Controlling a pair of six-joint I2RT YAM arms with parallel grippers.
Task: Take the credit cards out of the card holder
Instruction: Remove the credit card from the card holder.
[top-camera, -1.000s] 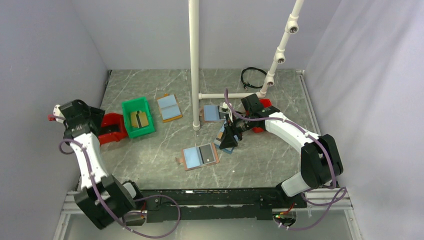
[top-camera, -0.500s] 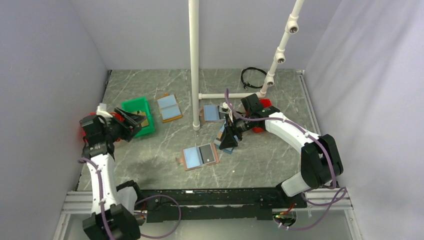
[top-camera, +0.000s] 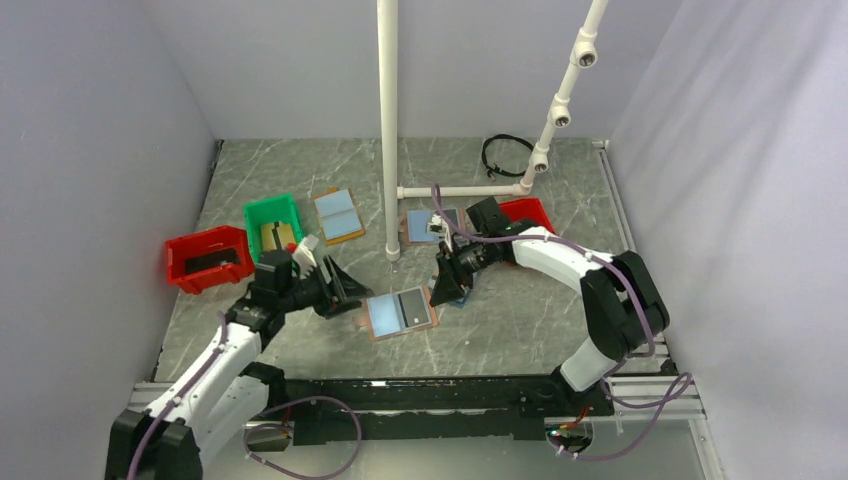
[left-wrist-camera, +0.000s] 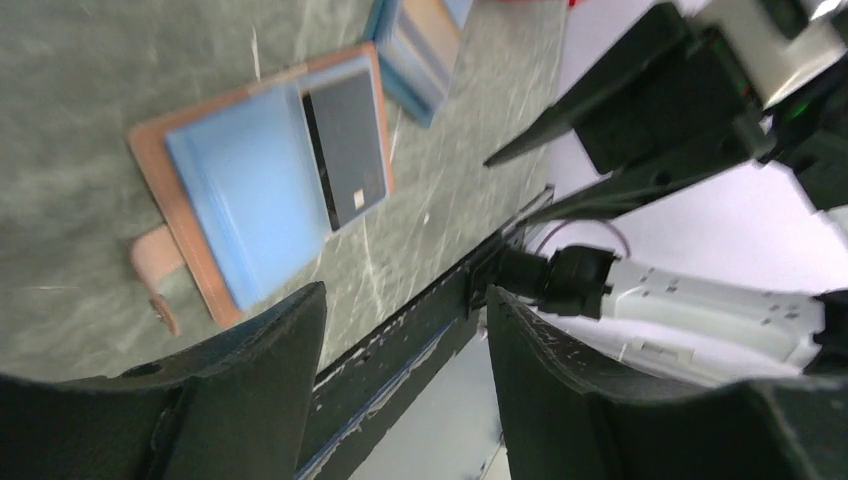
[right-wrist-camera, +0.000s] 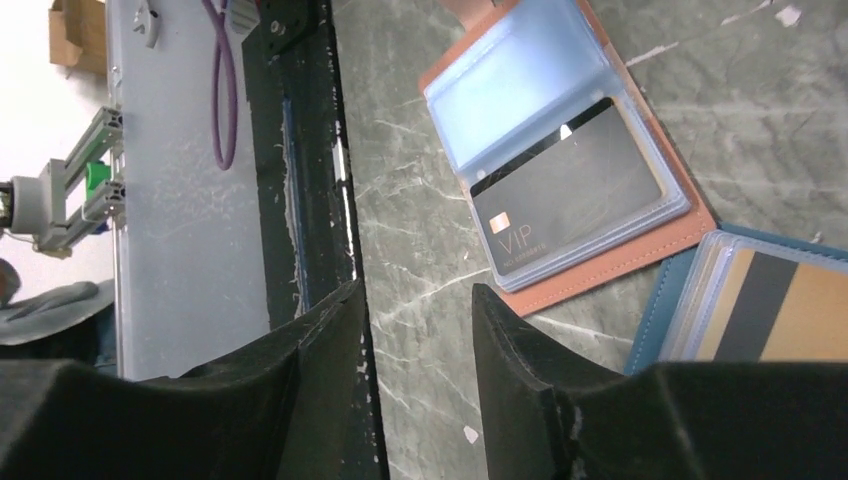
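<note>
Tabletop (top-camera: 520, 320) of grey veined marble carries the tan-rimmed, blue-lined bifold card holder (top-camera: 400, 313), open flat near the middle of its near edge. The left gripper (top-camera: 348, 292) is just off the holder's left side and the right gripper (top-camera: 442, 293) just off its right, both parted and empty. This looks like the approach step: the dark grey plastic credit card (top-camera: 413, 308) sits sleeved in the holder's right half, and whether another lies behind it I cannot tell. Next, one gripper should pin the blue half while the other pinches the card's edge and slides it out.
</note>
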